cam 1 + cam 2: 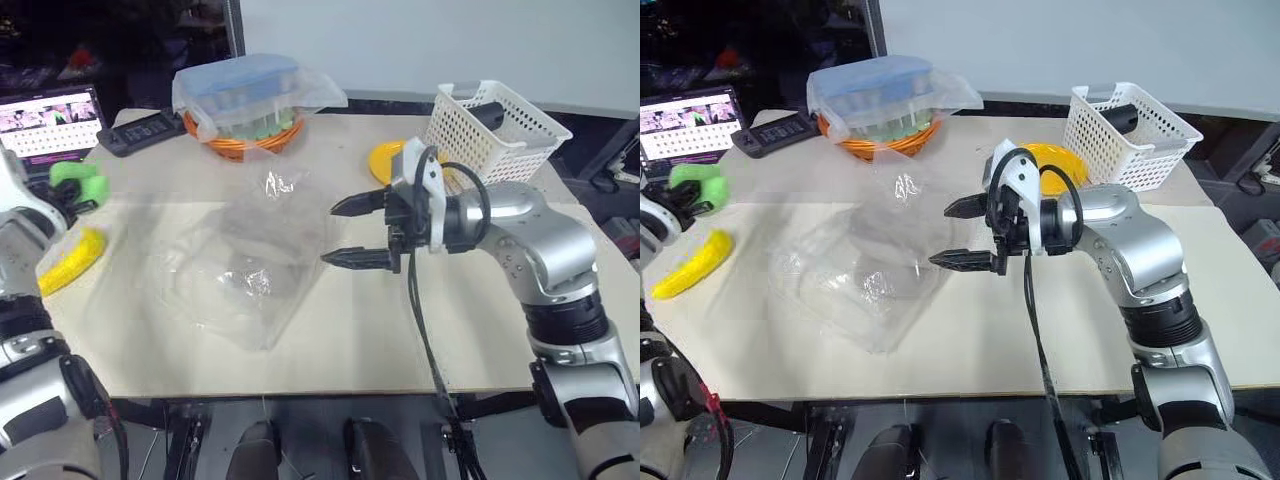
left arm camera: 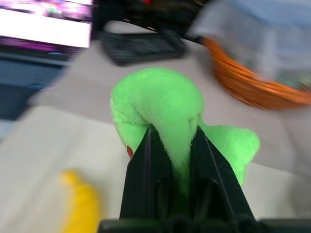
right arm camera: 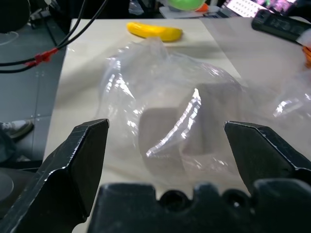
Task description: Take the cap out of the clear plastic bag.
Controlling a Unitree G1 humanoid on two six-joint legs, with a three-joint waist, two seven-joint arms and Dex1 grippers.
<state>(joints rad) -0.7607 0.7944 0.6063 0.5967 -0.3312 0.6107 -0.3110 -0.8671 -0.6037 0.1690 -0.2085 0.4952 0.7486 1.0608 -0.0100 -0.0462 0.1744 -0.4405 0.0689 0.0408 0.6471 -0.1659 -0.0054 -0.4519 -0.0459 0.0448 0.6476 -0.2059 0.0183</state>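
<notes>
- One clear plastic bag (image 1: 235, 270) lies crumpled mid-table, with no cap showing inside it.
- Right gripper (image 1: 358, 232) hovers just beside the bag's right edge, its fingers spread wide, nothing held.
- Left gripper (image 2: 172, 145) is at the bag's far left, pressed together on the one green plush toy (image 2: 160, 104).
- One banana (image 1: 72, 260) lies left of the bag.
- Behind the bag: one orange basket (image 1: 245, 135) holding a wrapped tub; right of the bag, one white basket (image 1: 495, 130) and one yellow plate (image 1: 1055, 160).
</notes>
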